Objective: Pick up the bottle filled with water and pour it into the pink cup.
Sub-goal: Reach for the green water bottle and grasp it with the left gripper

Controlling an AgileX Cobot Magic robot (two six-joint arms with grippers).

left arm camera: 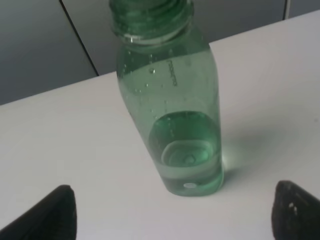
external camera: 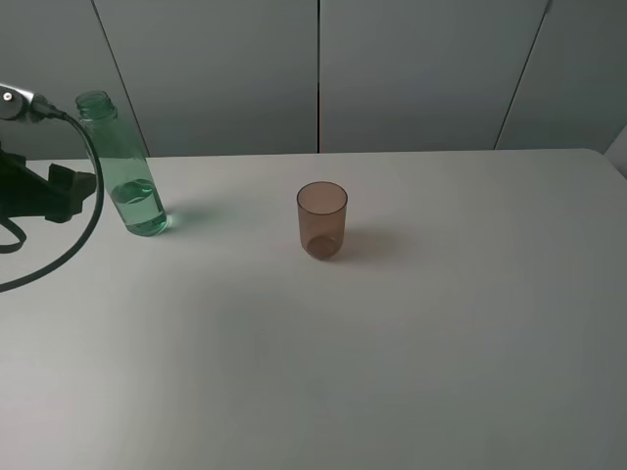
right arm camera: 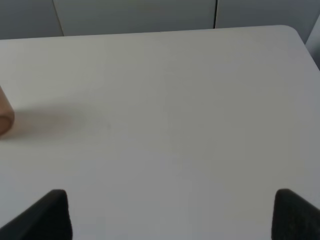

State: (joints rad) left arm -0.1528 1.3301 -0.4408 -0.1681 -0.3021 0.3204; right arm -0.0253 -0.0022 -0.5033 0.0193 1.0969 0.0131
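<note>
The green bottle (external camera: 127,171) stands upright at the table's far left, capless, with water in its lower part. In the left wrist view the bottle (left arm camera: 172,115) is straight ahead and close. My left gripper (external camera: 71,191) is open and empty just left of the bottle; in the wrist view its gripper (left arm camera: 172,220) has one black fingertip on each side, apart from the bottle. The pink cup (external camera: 322,220) stands upright and empty at the table's middle; its edge shows in the right wrist view (right arm camera: 5,112). My right gripper (right arm camera: 172,215) is open and empty over bare table, out of the exterior high view.
The white table (external camera: 411,352) has a rounded far right corner (right arm camera: 295,35). Grey wall panels (external camera: 313,69) stand behind it. A black cable (external camera: 83,240) loops from the left arm over the table's left edge.
</note>
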